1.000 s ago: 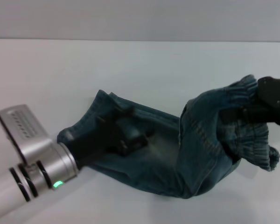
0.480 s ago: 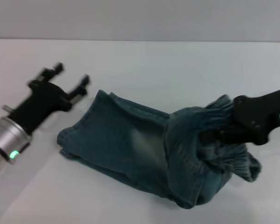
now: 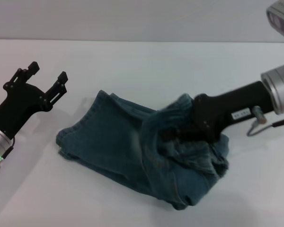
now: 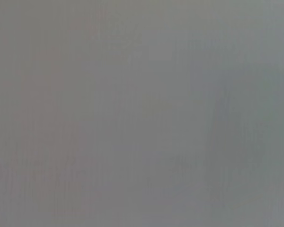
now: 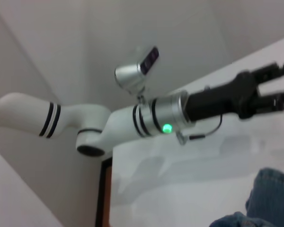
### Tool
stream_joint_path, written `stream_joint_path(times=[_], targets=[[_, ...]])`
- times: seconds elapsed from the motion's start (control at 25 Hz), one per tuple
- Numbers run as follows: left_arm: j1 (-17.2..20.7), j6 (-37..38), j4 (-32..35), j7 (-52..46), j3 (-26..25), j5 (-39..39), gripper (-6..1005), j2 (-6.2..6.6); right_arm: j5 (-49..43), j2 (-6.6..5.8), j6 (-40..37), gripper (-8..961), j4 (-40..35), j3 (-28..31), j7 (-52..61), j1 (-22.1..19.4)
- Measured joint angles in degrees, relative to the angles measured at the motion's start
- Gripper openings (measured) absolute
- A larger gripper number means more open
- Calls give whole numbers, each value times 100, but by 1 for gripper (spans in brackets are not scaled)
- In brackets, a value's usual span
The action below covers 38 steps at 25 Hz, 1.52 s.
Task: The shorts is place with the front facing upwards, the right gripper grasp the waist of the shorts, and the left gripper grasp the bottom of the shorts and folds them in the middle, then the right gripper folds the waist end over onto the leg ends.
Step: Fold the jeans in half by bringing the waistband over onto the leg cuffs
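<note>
At frame centre the right gripper [image 3: 176, 133], clamped on the bunched waist of the denim shorts [image 3: 113, 142], could drag the fold askew; the left gripper [image 3: 42, 78] waits empty, spread, upper left.

This looks like a robot lab: a big plain white table [image 3: 146, 61], a bare grey wall [image 3: 132, 19] behind, and a white robot arm [image 5: 85, 127].
</note>
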Motion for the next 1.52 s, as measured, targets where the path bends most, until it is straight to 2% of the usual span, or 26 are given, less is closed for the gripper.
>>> stream_joint_path(times=[0.32,0.6,0.88,1.24,1.44,1.52], targets=[[15,6,-106,139,-62,-22,796,-6,365,14,909,74,288,-326,-66,157],[-19,-8,-127,148,-78,-52,796,-2,713,31,2148,92,926,-1051,-356,419],[-129,-22,-211,135,-79,-54,796,-15,856,49,2834,138,1109,-1563,-409,706],[-338,-17,-488,109,-63,-54,796,-34,935,52,3420,196,1205,-1654,-114,1077],[-341,-4,-495,92,-31,-54,796,-43,989,53,3544,423,1175,-1666,-121,1101],[-341,1,-495,91,-24,-54,796,-46,988,51,3576,438,1174,-1671,-121,1104]])
